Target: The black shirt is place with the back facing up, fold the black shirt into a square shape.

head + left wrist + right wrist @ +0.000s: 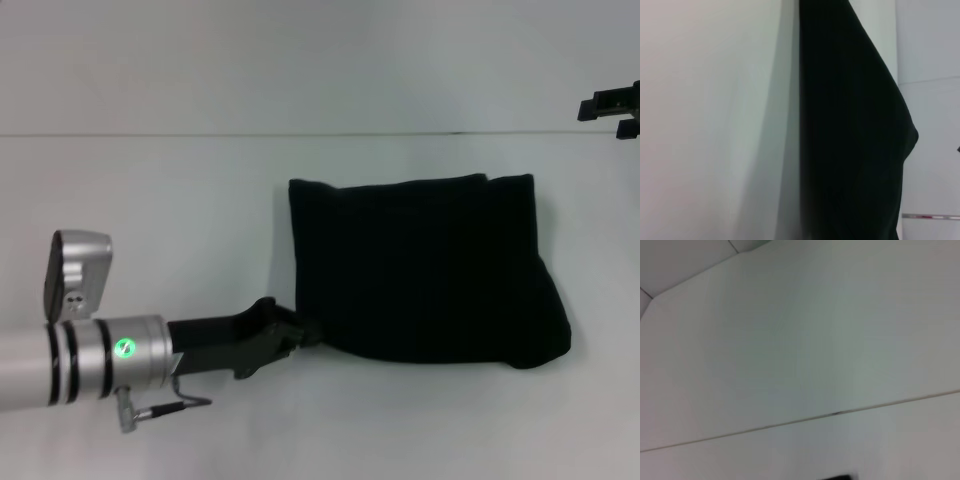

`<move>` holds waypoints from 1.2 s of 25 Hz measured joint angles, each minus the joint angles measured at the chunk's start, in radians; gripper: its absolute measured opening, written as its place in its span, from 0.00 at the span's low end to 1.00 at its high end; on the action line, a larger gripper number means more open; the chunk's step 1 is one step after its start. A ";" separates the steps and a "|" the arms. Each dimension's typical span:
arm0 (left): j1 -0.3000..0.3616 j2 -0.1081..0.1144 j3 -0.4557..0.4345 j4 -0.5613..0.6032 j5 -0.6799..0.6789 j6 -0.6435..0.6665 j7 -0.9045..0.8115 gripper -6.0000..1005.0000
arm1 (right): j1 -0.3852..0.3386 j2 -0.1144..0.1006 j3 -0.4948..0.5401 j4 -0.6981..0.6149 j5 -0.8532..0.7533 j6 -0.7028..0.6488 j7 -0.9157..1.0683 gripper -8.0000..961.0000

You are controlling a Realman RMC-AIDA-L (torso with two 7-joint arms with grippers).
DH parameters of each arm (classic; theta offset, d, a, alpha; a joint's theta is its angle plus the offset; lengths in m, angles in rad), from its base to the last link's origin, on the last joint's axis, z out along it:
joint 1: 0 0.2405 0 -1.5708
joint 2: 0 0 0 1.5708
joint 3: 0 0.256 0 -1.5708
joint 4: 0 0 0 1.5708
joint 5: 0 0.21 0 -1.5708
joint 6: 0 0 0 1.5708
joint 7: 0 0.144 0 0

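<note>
- The black shirt lies on the white table, folded into a compact, roughly rectangular bundle right of centre; its near edge bulges outward.
- The left gripper reaches in low from the left, its tip at the bundle's near-left corner, touching the cloth; the fingers are pinching it.
- The right gripper hangs at the far right edge, well apart from the shirt; it is open.
- The left wrist view shows the dark cloth close up.
</note>
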 joint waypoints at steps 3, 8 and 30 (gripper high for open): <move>0.019 0.001 -0.015 0.020 0.034 0.034 -0.001 0.07 | 0.003 0.001 -0.001 0.001 0.001 0.002 0.000 0.76; 0.007 0.010 -0.019 0.025 0.085 0.045 -0.014 0.08 | 0.007 0.001 0.000 0.001 0.001 -0.001 0.000 0.76; -0.046 0.096 -0.228 0.240 0.120 0.340 0.718 0.61 | -0.247 0.144 0.051 -0.054 0.456 -0.125 -0.845 0.77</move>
